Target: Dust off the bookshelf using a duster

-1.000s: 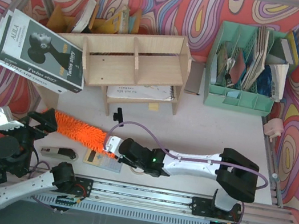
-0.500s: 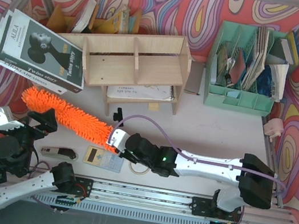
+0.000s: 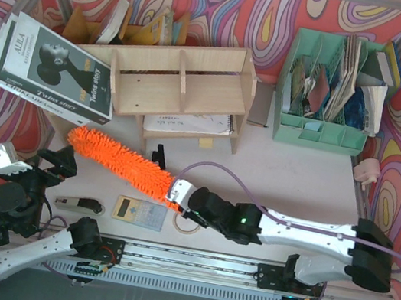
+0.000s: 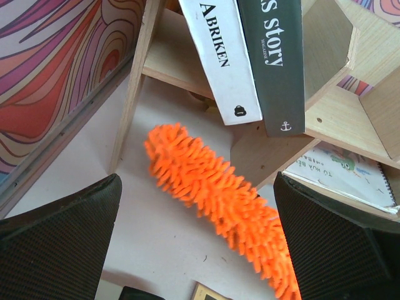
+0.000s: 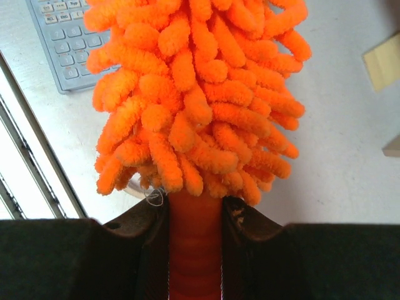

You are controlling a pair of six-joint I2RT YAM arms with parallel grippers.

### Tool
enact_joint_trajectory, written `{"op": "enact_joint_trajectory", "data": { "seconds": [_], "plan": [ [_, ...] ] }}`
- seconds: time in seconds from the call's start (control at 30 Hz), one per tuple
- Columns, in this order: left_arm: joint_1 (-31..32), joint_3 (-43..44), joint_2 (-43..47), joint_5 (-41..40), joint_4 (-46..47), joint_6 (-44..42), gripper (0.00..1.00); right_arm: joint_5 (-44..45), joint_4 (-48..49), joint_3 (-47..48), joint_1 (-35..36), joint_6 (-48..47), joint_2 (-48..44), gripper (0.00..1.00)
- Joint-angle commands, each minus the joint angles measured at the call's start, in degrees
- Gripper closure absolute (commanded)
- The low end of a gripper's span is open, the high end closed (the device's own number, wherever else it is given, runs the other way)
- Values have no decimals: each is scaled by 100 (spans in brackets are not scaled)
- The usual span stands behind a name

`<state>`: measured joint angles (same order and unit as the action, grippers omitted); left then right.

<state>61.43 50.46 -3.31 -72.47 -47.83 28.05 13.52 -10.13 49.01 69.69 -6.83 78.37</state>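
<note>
R gripper (image 5: pixel 195 231): pinching duster (image 3: pixel 124 164) handle
L gripper (image 4: pixel 197 247): spread wide, empty
Duster head: near bookshelf (image 3: pixel 181 84) front

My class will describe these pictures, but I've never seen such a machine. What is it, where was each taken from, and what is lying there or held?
Two robot arms are bolted at the near edge of a table, each ending in a two-finger gripper. One picture looks down from above; the other two come from cameras on the wrists. The right gripper is shut on the handle of an orange duster; the left gripper is open and empty. On the table stand a pale-wood bookshelf and a mint-green organiser; a calculator lies near the arms.
</note>
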Motion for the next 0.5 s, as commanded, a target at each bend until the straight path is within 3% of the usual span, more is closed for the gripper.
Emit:
{"op": "enact_joint_trajectory", "data": {
  "seconds": [0.0,0.27,0.47],
  "plan": [
    [18,-30,67,-60,108,-94,1,381,-658,0,-3,168,-625,100],
    [18,-27,56,-39,99,-90,1,1077,-1790,264,-10,-5,-861,100],
    [18,-30,62,-24,86,-77,1,1474,-1813,308,-179,-534,-1382,100]
  ]
}}
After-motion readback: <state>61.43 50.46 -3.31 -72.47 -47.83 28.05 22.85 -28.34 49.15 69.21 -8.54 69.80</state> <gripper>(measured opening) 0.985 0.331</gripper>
